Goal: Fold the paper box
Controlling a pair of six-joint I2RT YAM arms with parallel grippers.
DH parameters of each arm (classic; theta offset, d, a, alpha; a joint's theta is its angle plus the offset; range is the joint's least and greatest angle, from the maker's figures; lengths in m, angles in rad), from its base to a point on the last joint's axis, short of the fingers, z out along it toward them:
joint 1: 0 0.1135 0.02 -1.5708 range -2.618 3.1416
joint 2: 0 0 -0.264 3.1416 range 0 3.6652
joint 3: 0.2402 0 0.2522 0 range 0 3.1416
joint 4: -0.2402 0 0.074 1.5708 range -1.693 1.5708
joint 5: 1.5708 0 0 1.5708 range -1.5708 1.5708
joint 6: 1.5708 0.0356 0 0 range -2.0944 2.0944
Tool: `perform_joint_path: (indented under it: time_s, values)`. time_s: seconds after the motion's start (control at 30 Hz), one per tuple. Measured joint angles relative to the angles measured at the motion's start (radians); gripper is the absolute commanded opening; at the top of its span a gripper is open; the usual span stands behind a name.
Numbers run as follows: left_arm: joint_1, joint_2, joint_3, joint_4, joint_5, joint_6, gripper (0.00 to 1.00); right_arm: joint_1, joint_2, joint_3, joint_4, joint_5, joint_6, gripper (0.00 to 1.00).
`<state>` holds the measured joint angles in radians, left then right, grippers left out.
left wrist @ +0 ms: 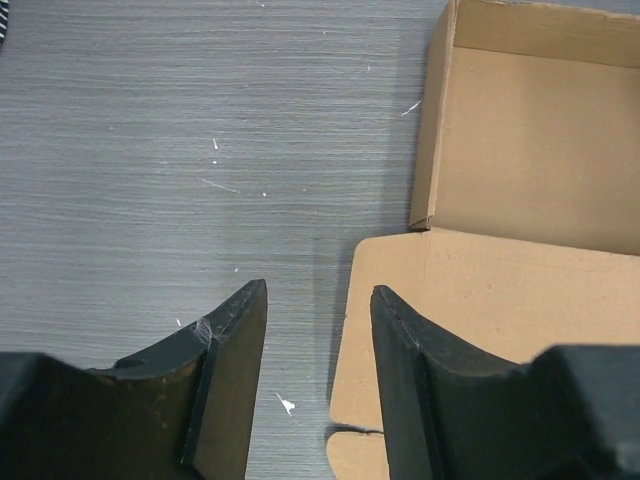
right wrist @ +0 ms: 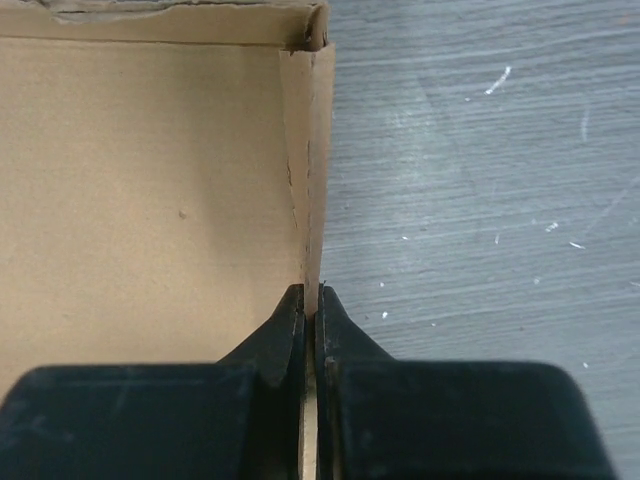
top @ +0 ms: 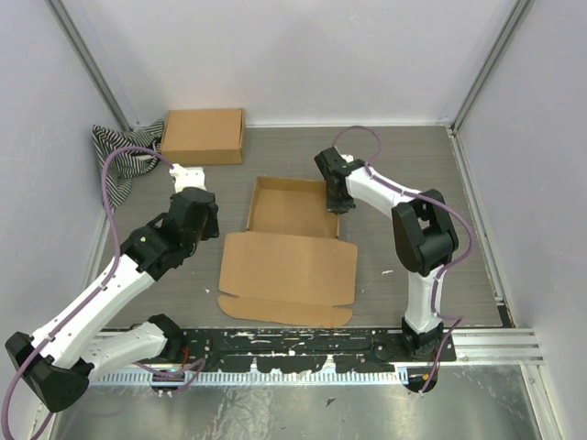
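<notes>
Black right gripper [right wrist: 311, 298] was clamped on the right side wall of the plain brown corrugated cardboard paper box [top: 292, 261] at the centre of the grey table [top: 408, 165]. We found tray walls raised; closing the flat lid remained. Left gripper [left wrist: 318, 292] hung open, empty.

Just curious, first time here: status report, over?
Right claw shut on paper box wall. Left claw open, beside lid, holding nothing. Spare box, striped cloth far back, clear.
</notes>
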<state>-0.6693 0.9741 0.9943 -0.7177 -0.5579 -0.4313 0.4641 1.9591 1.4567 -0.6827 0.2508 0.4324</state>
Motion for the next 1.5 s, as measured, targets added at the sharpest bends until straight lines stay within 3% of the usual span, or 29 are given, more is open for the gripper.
perform_joint_path:
  time_s: [0.23,0.4,0.5,0.57,0.63,0.73,0.77,0.87,0.97,1.1,1.23,1.37,1.5]
  values:
    - [0.0,-0.014,-0.002,-0.003,0.0,0.0,0.51,0.027,0.023,0.026,-0.09,0.117,0.043,0.01]
    - [0.0,-0.023,-0.003,-0.006,0.003,0.0,0.51,0.038,0.032,0.03,-0.097,0.158,0.062,0.33]
    - [0.0,-0.034,-0.012,-0.007,0.002,0.0,0.51,0.038,0.061,0.03,-0.103,0.171,0.068,0.39]
    - [0.0,-0.038,-0.018,-0.006,0.002,0.0,0.5,0.037,0.095,0.035,-0.105,0.177,0.068,0.34]
    - [0.0,-0.038,-0.02,-0.007,0.003,0.0,0.5,0.036,0.108,0.064,-0.119,0.179,0.064,0.05]
    - [0.0,-0.039,-0.02,-0.007,0.002,0.0,0.5,0.036,0.131,0.092,-0.113,0.175,0.06,0.01]
    - [0.0,-0.039,-0.02,-0.007,0.002,0.0,0.5,0.036,0.132,0.093,-0.109,0.173,0.063,0.03]
    - [0.0,-0.04,-0.02,-0.007,0.002,0.0,0.5,0.035,0.129,0.087,-0.102,0.166,0.065,0.37]
    - [0.0,-0.043,-0.021,-0.007,0.001,0.0,0.5,0.033,0.089,0.035,-0.065,0.165,0.07,0.49]
    - [0.0,-0.044,-0.023,-0.008,0.0,0.0,0.5,0.027,0.014,-0.014,-0.074,0.152,0.06,0.52]
    - [0.0,-0.042,-0.027,-0.008,-0.001,0.0,0.51,0.027,-0.046,0.039,-0.108,0.156,0.012,0.51]
    - [0.0,-0.03,-0.038,0.001,-0.01,0.0,0.65,0.027,-0.055,0.172,-0.109,0.132,-0.056,0.5]
    - [0.018,0.059,-0.059,0.082,-0.014,-0.003,0.69,0.027,-0.055,0.245,-0.1,0.124,-0.075,0.5]
